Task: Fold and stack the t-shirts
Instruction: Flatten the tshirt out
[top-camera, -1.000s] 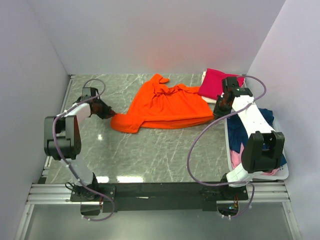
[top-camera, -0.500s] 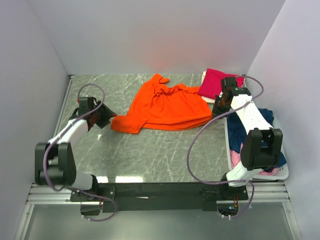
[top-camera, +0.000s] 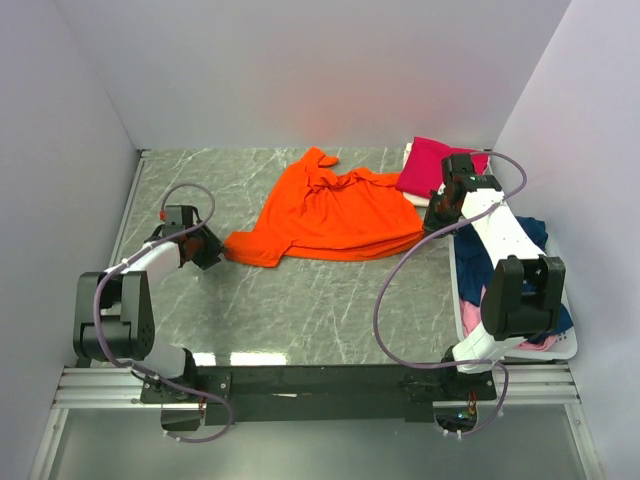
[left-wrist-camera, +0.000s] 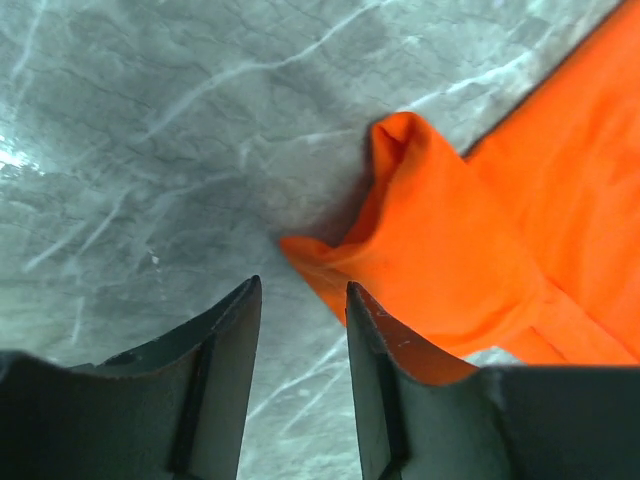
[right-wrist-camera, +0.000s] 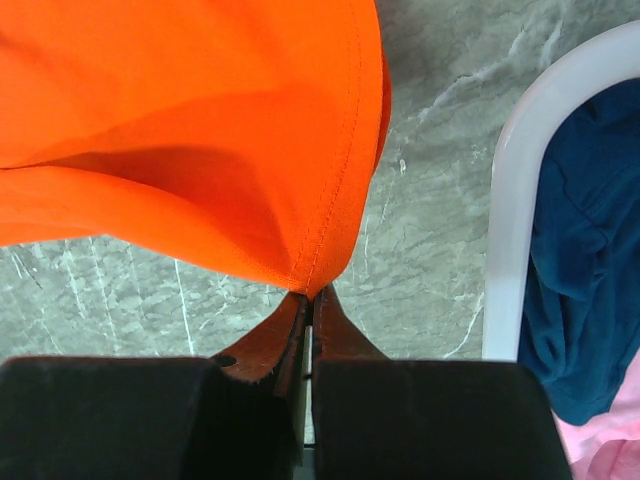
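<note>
A: Where's the orange tee (top-camera: 330, 210)?
B: Middle of the table (top-camera: 300, 300), rumpled, not flat. Its long axis runs roughly left-right, and the sleeve (left-wrist-camera: 420, 240) points at my left arm. I can't tell where the collar is.
A: Grippers?
B: My right gripper (right-wrist-camera: 308, 298) is pinched on the tee's right corner, beside the basket (right-wrist-camera: 508, 220). I judge it anchors that end for a stretch. My left gripper (left-wrist-camera: 300, 292) has its jaws apart with nothing between them, and the sleeve is just ahead.
A: Stack?
B: The magenta tee (top-camera: 432, 165) lies folded back right. Orange probably goes there.
</note>
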